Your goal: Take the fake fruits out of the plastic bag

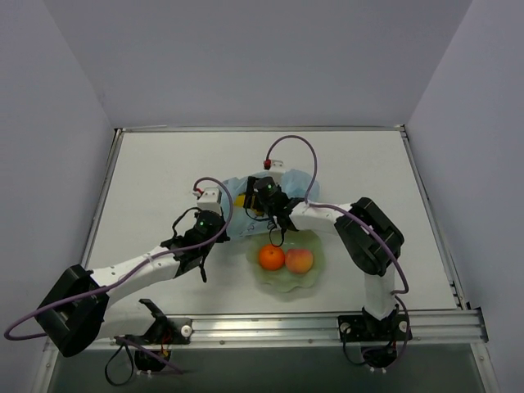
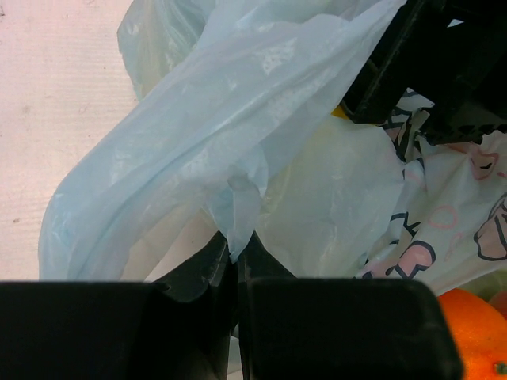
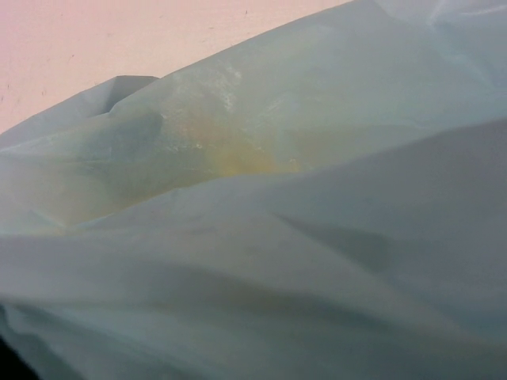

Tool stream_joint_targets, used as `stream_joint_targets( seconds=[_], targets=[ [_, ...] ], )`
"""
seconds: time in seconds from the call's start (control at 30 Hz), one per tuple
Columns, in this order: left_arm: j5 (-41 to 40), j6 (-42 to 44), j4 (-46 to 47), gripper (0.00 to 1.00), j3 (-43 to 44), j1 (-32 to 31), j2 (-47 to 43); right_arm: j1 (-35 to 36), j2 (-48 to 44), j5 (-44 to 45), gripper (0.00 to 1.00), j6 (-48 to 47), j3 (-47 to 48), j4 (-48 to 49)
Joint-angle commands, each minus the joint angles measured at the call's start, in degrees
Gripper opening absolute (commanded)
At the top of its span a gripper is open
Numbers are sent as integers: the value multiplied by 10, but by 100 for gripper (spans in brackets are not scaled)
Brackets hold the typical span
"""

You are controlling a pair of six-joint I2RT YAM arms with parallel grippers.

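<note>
The light-blue plastic bag point(image 1: 242, 190) lies at mid-table behind the pale green bowl point(image 1: 288, 282). My left gripper point(image 1: 225, 219) is shut on a fold of the bag's film point(image 2: 235, 252) at its left edge and holds it up. My right gripper point(image 1: 255, 198) reaches into the bag's mouth; its black body shows in the left wrist view point(image 2: 444, 63), but its fingers are hidden by film. A yellow fruit point(image 1: 240, 201) sits in the bag and shows as a blur through the film point(image 3: 238, 158). An orange point(image 1: 272, 257) and a peach-pink fruit point(image 1: 299, 260) lie in the bowl.
The bowl sits just in front of the bag, close under the right forearm. The orange also shows at the lower right of the left wrist view point(image 2: 475, 336). A raised rim runs round the table point(image 1: 426, 205).
</note>
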Motion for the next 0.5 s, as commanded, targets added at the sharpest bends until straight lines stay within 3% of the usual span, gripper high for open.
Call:
stream_joint_targets(
  seconds=[0.0, 0.07, 0.13, 0.17, 0.27, 0.47],
  targets=[
    [7, 18, 33, 3, 12, 5, -13, -4, 18, 10, 67, 9, 15, 25],
    [10, 21, 41, 2, 13, 5, -12, -7, 25, 9, 64, 10, 12, 30],
    [13, 28, 44, 2, 21, 7, -12, -10, 28, 0, 48, 18, 10, 39],
    [14, 30, 44, 2, 24, 7, -11, -11, 26, 3, 35, 19, 2, 45],
    [19, 31, 54, 2, 30, 10, -8, -6, -3, 16, 15, 16, -10, 72],
    [28, 19, 69, 2, 36, 13, -5, 29, -61, 87, 6, -40, 9, 34]
  ],
)
